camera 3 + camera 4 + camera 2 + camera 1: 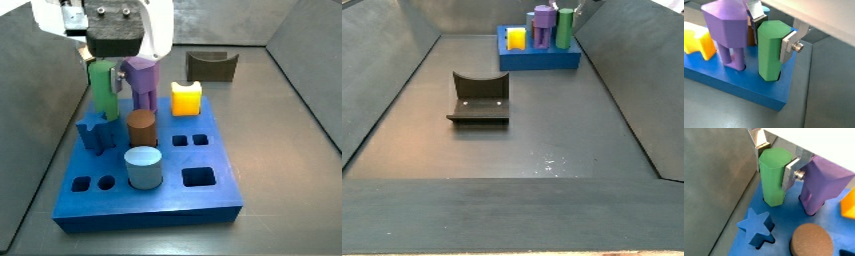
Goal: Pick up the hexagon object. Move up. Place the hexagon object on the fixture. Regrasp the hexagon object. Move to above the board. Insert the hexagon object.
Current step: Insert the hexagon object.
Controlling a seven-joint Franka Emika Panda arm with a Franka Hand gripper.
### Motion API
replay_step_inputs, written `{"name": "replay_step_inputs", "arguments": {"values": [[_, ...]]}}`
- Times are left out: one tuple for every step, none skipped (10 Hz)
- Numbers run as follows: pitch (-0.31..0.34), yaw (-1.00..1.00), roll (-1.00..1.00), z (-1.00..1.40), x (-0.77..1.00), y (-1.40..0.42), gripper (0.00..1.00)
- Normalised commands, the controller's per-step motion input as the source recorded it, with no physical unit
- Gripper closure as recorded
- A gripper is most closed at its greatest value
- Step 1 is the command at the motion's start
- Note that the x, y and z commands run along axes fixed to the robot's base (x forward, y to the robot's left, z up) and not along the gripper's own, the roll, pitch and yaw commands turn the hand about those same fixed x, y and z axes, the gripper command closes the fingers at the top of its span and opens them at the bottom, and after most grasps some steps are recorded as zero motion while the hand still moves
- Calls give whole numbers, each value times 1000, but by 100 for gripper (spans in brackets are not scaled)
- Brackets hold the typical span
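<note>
While its long axis runs straight up and down, the hexagon object [102, 88] stands upright at the upper left of a side view, with its lower end in the board [214, 200] near the back left corner. It is a plain green bar with flat faces and a six-sided top; both wrist views [773, 175] [771, 50] show the smooth, unmarked faces. Just right of it stands the purple peg [142, 82], then the yellow piece [186, 97]; in front are the dark blue star peg [96, 132], the brown cylinder [140, 128] and the light blue cylinder [143, 167]. The gripper [778, 159] sits over the bar's upper part, its silver fingers [789, 44] pressed on opposite faces, clamping it. At the upper right, the fixture [211, 65] stands apart on the floor.
</note>
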Motion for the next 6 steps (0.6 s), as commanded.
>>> {"name": "replay_step_inputs", "arguments": {"values": [[-50,-206,-59,-303,0,0,100],[-46,-220,-83,-434,0,0,100],[-40,-229,-101,-454,0,0,100],[-56,-220,-126,-349,0,0,100],[-163,0,-127,-191,0,0,100],[0,0,0,0,0,0,100]]}}
